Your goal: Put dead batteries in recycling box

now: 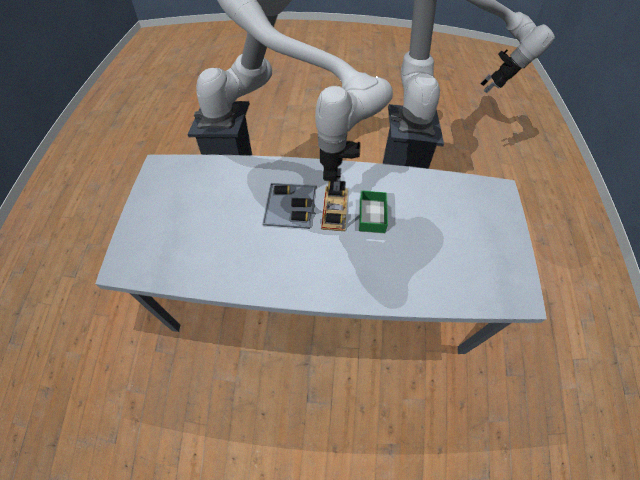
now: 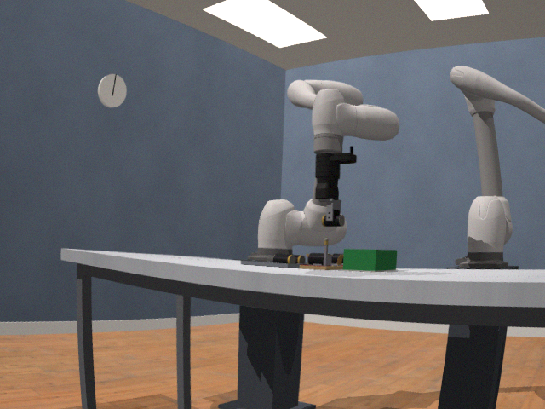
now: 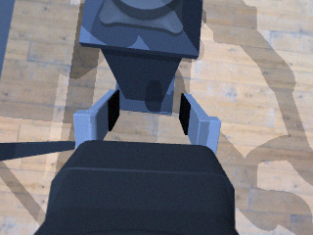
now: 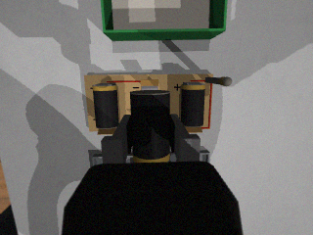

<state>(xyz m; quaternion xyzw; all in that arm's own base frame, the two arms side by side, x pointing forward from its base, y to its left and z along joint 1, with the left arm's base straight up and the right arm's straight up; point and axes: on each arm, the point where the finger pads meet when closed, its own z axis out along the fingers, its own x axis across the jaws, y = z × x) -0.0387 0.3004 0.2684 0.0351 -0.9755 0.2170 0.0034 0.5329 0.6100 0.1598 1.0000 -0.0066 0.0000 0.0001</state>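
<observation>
- Clearly, the right claw (image 1: 336,184) (image 2: 333,216) (image 4: 151,125) is grasping a battery (image 1: 338,188) (image 2: 333,221) (image 4: 150,105), raised above the middle bay of the wooden holder board (image 1: 333,227) (image 2: 314,266) (image 4: 171,80).
- The held battery lies roughly level — its long axis runs across the board and toward the green recycling box (image 1: 373,227) (image 2: 370,259) (image 4: 163,34).
- Its gold-banded end faces away from the box; the two seated batteries (image 4: 106,108) (image 4: 193,108) turn theirs toward it.
- The box stands upright on the counter (image 1: 206,258) (image 2: 197,273) (image 4: 264,147), just beside the board; the tray (image 1: 276,211) with three batteries lies on the opposite side.
- The right arm is the nearer one. The left claw (image 1: 487,86) (image 3: 150,104) is released and well apart from the counter.
- The bulb (image 2: 326,240) (image 4: 224,81) looks unlit. If this battery is judged dead, a short sideways carry boxward suits it — otherwise, it already faces the right way for reseating.
</observation>
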